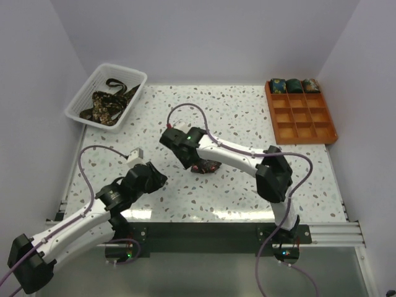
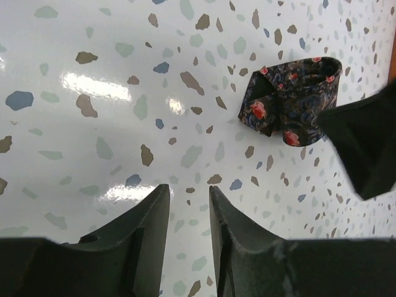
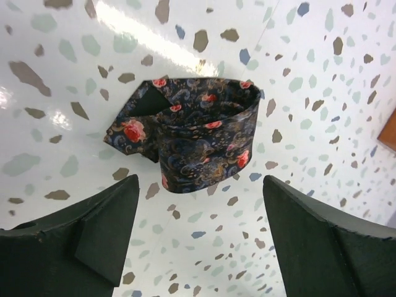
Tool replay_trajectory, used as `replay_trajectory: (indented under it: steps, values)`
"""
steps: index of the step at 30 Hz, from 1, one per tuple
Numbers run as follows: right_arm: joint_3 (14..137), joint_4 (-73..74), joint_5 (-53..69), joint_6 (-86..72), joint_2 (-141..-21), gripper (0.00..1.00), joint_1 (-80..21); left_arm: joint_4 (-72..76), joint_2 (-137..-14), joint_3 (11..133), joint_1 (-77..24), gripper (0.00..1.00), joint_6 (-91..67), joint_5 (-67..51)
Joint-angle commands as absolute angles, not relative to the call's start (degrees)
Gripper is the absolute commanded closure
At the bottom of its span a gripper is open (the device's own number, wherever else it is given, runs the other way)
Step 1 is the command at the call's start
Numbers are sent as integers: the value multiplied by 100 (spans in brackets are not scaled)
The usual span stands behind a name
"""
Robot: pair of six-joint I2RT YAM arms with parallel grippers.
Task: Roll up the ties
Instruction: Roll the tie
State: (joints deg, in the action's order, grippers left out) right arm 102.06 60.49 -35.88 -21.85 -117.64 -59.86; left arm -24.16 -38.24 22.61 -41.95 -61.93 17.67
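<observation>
A loosely rolled tie [image 1: 207, 166] lies on the speckled counter [image 1: 235, 105] near the middle of the top view, just under the end of the right arm [image 1: 247, 158]. It is dark blue with red roses and a paisley swirl.

In the right wrist view the tie [image 3: 192, 133] sits in the upper middle of the frame, its coil open toward the camera and a pointed flap jutting out at the left. The right jaws stand wide apart and released at the bottom corners, with the tie above the gap and touching neither one.

In the left wrist view the same tie [image 2: 291, 99] is at the upper right, well apart from the left jaws at the bottom edge. These are parted by a narrow gap with only bare counter showing between them.

At the upper left, a white basket [image 1: 86, 86] holds unrolled ties [image 1: 108, 105]. At the upper right, an orange tray [image 1: 301, 127] carries three rolled ties [image 1: 294, 85] in its top row.
</observation>
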Motion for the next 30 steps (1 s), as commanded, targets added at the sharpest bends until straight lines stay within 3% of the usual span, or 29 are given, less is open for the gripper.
replay_trajectory:
  steps: [1,8,13,16,17,20,26,30]
  values:
    - [10091,5679,-3042,-2065,-10831,16,-5582,-1838,-4182,2531,-4289,62,-6091,1547]
    - [8325,4161,-1426,-1881,-9477,25,-3792,-749,-6095,3268,-4911,62,-6030,1371]
    - [7392,3306,-29,-1758,-9229,32,-2919,-90,-7337,3893,-5115,62,-5994,1266]
    - [7120,2928,271,-1784,-9369,44,-2594,246,-7935,4182,-5124,63,-5994,1160]
    - [7050,2727,473,-1793,-9421,53,-2445,281,-8215,4279,-5133,64,-5951,1151]
    - [6873,2401,895,-1758,-9685,63,-2242,281,-8655,4675,-5142,66,-5863,1099]
    - [6750,2101,1485,-1749,-10081,68,-2197,229,-8833,4808,-5150,66,-5888,1143]
    - [6619,1969,1494,-1793,-10055,66,-2197,264,-8482,4404,-5150,59,-6020,1239]
